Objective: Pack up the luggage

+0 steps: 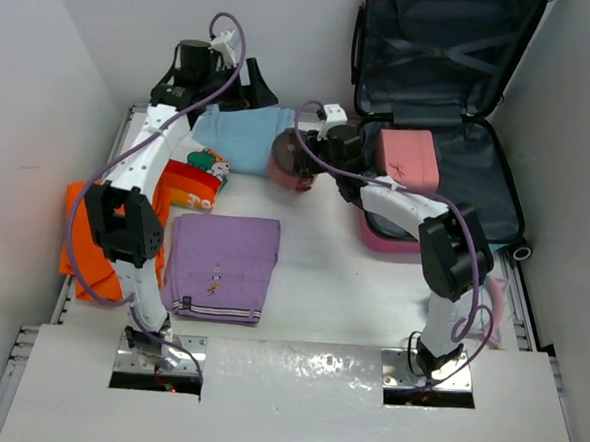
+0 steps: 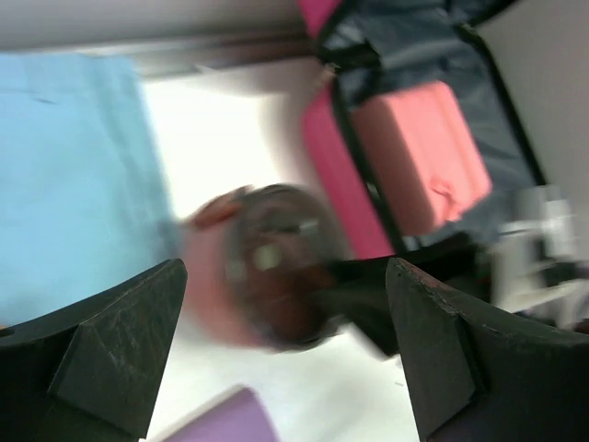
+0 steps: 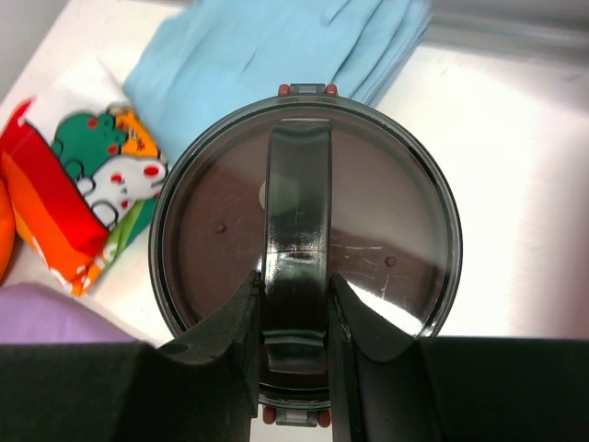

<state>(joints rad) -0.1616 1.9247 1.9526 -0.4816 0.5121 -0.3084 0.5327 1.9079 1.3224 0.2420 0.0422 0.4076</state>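
Note:
The luggage (image 1: 486, 185) lies open at the back right, its lid (image 1: 441, 50) leaning on the wall with grey lining and crossed straps. Its pink shell (image 2: 322, 157) shows in the left wrist view. A small pink box-shaped case (image 1: 409, 158) lies inside it. My right gripper (image 1: 314, 150) is shut on the black handle (image 3: 297, 184) of a round pink container (image 1: 290, 166) with a dark lid (image 3: 386, 230), just left of the luggage. My left gripper (image 1: 245, 90) is open and empty at the back, over a blue cloth (image 1: 235, 137). In its own blurred view the gripper (image 2: 285, 276) faces the container (image 2: 267, 267).
A folded purple garment (image 1: 222, 267) lies at centre left. An orange garment (image 1: 79, 238) sits at the left edge. A cartoon-print cloth (image 1: 192, 180) lies beside the blue cloth. White walls close in the table on three sides.

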